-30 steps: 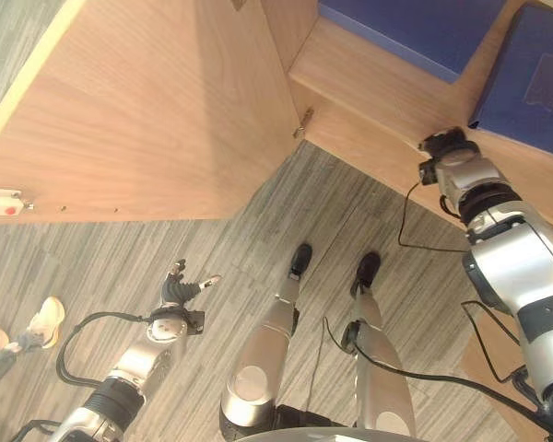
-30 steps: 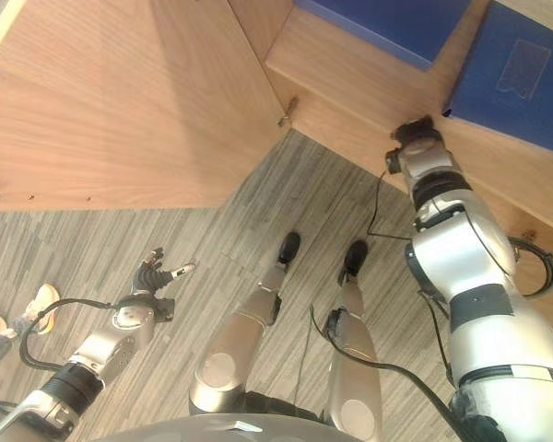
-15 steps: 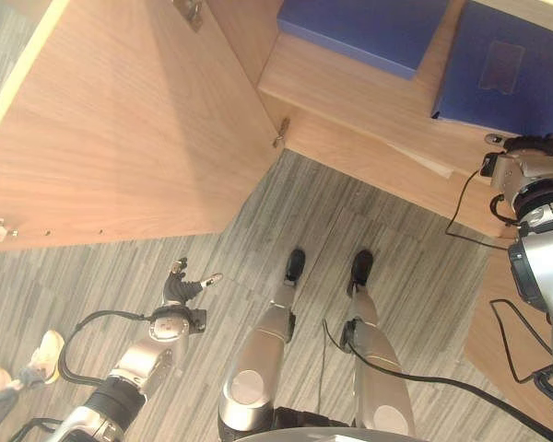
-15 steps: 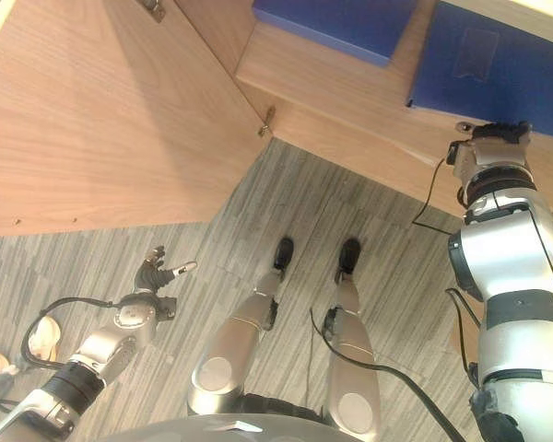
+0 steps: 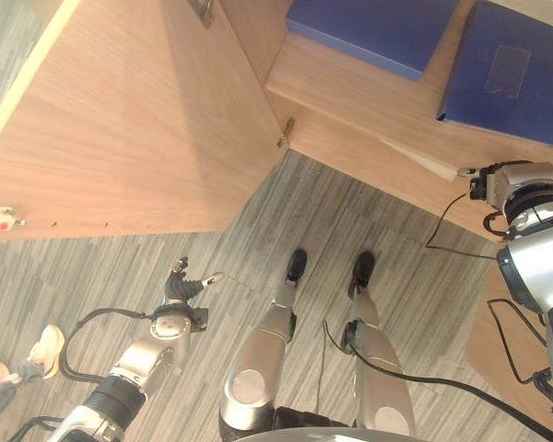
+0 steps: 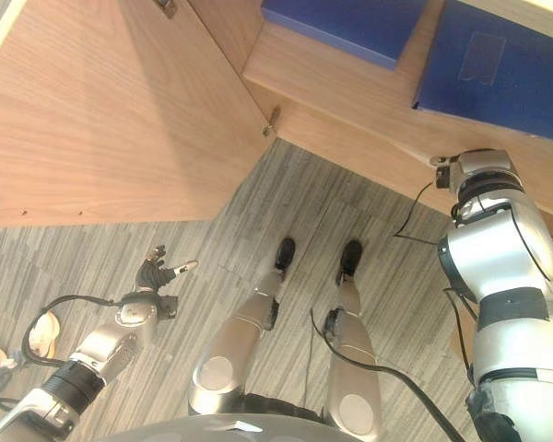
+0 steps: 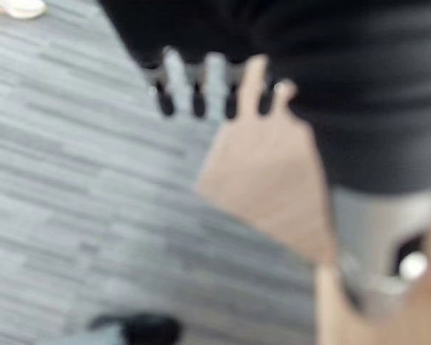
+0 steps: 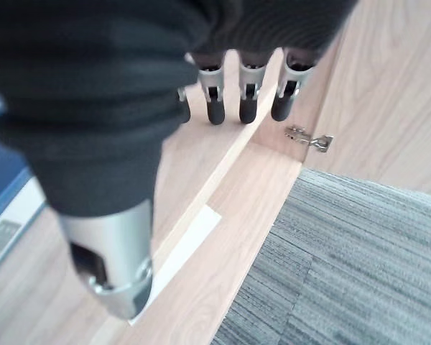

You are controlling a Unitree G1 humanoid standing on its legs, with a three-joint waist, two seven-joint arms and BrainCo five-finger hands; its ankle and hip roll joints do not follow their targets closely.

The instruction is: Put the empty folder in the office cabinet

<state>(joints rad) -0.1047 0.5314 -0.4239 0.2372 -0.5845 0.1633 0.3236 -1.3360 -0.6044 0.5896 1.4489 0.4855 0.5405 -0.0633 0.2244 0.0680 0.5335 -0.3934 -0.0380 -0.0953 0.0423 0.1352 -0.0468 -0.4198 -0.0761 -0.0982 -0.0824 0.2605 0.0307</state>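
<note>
The right hand [image 8: 237, 90], fingers straight and empty, hangs by the cabinet [image 5: 369, 101] edge, likely because the folder [image 5: 511, 78] already lies on the shelf, while the left hand [image 5: 180, 290] idles open.

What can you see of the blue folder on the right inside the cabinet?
The right-hand blue folder is a dark blue, flat rectangular binder with a clear label pocket on its cover. It lies on the cabinet's wooden shelf, apart from a second blue folder to its left. Its near edge sits just above the right hand, which is beside the shelf's front edge; nothing grips the folder. Its right part runs out of the picture.
</note>
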